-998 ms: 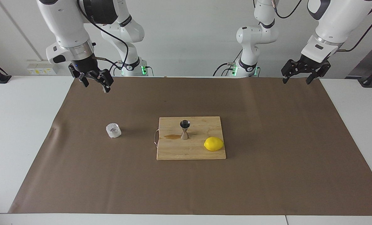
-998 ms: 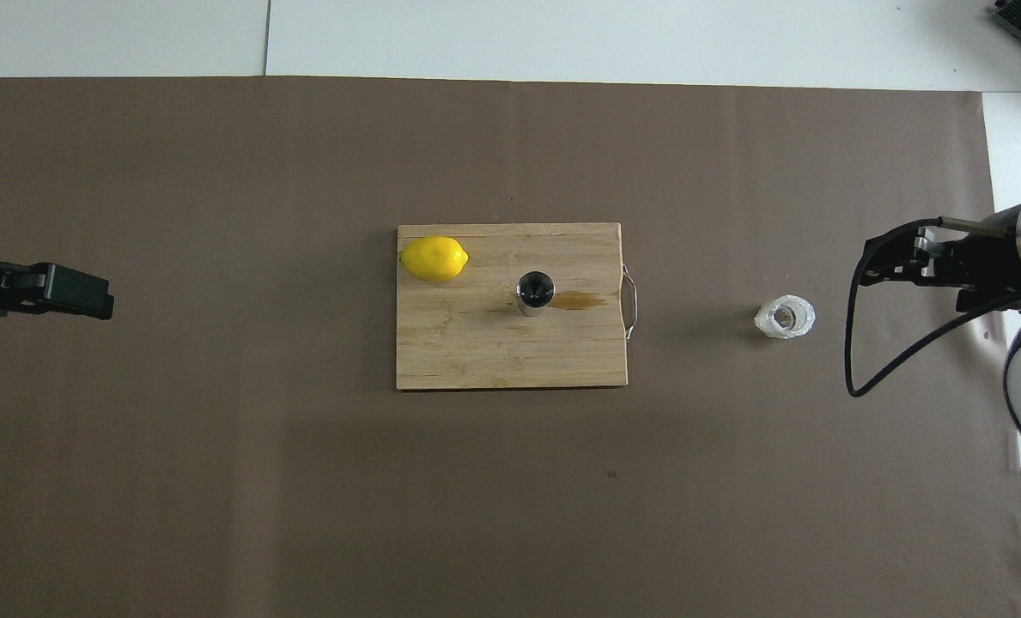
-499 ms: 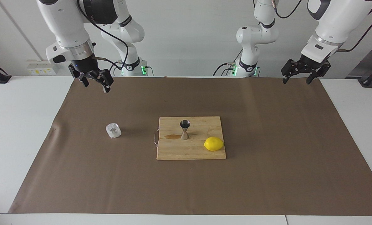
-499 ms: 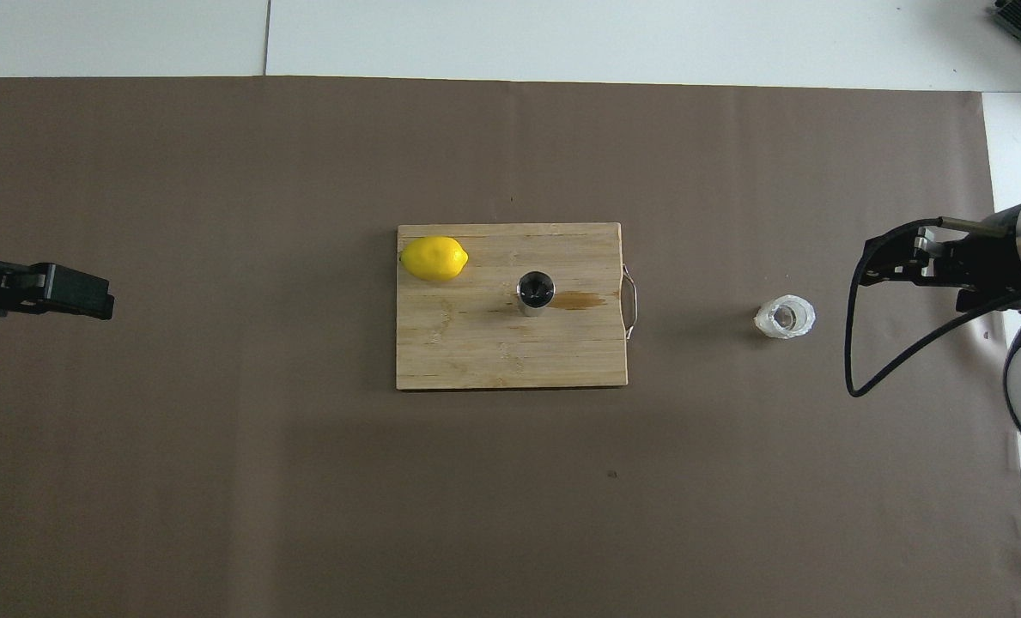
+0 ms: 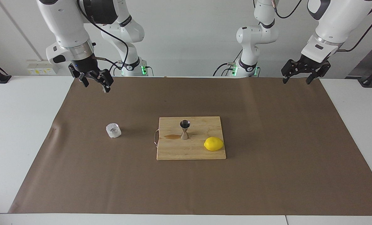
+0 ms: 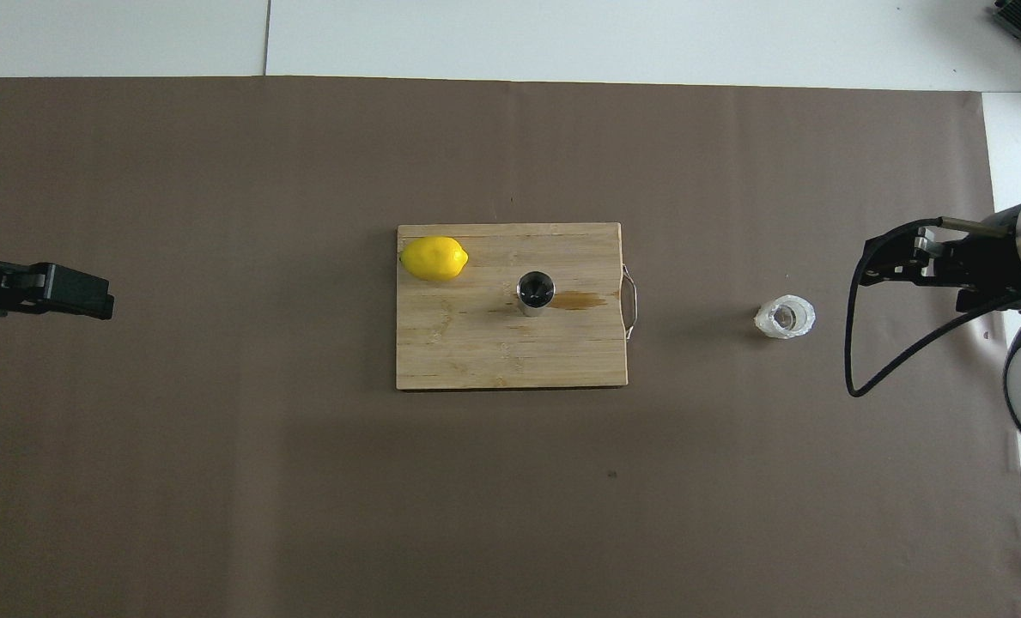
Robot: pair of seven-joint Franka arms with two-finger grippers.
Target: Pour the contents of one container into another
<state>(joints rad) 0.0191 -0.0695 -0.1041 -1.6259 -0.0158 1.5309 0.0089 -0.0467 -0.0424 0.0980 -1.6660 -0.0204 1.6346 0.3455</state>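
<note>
Both jaws are being kept wide and empty: the right gripper (image 5: pixel 95 85) over the middle of one side edge of the mat, the left gripper (image 5: pixel 296 79) over that of the other. The glass cup (image 5: pixel 113 130) is being left upright on the mat; the steel jigger (image 5: pixel 184 129) is being borne by the cutting board (image 5: pixel 189 153), beside a lemon (image 5: pixel 213 144).

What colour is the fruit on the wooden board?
The lemon is bright yellow, clearest in the facing view.

left hand (image 5: pixel 298 79) open, right hand (image 5: pixel 95 85) open, raised

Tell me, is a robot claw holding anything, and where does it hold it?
Nothing is held. The left claw and right claw are open and empty; the glass cup stands alone.
</note>
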